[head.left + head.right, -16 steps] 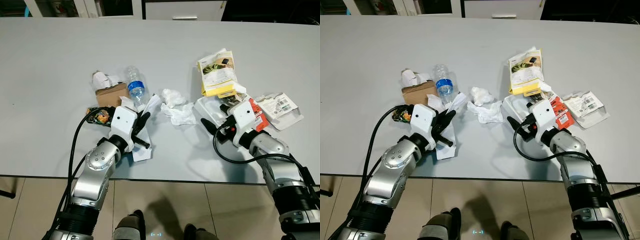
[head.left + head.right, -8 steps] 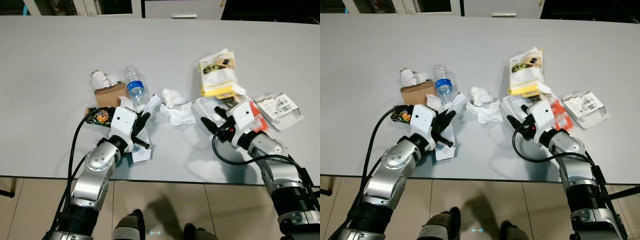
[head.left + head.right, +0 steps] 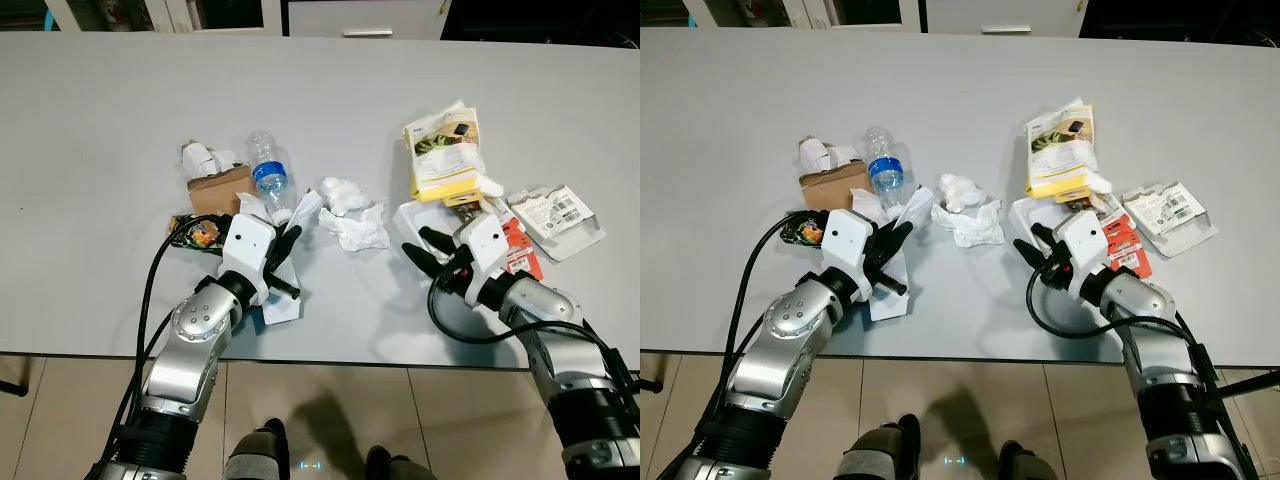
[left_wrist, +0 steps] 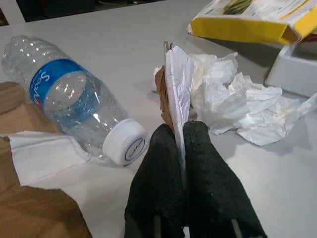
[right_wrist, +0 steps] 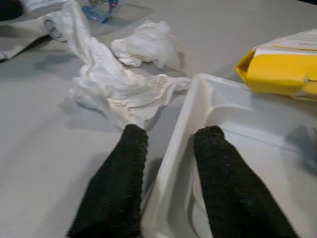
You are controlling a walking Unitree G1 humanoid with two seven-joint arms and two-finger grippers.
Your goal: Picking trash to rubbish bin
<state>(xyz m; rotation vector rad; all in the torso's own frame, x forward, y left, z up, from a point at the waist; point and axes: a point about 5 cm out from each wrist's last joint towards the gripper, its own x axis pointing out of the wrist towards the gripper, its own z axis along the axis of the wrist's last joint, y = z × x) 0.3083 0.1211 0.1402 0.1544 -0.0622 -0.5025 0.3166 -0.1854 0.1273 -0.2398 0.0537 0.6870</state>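
Left: the left gripper (image 4: 181,144), its 2 fingers pressed together, pinches a folded white paper (image 4: 179,82) beside the plastic bottle (image 4: 74,106) on the grey table (image 3: 120,120). Right: the right gripper (image 5: 171,144), fingers parted, straddles the wall of a white tray (image 5: 223,116), 1 finger inside, near crumpled tissue (image 5: 116,91).

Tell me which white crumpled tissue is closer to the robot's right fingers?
The bigger, spread-out tissue: it lies just beyond the right gripper, whose open fingers straddle the white tray's wall. The smaller balled-up tissue lies farther off.
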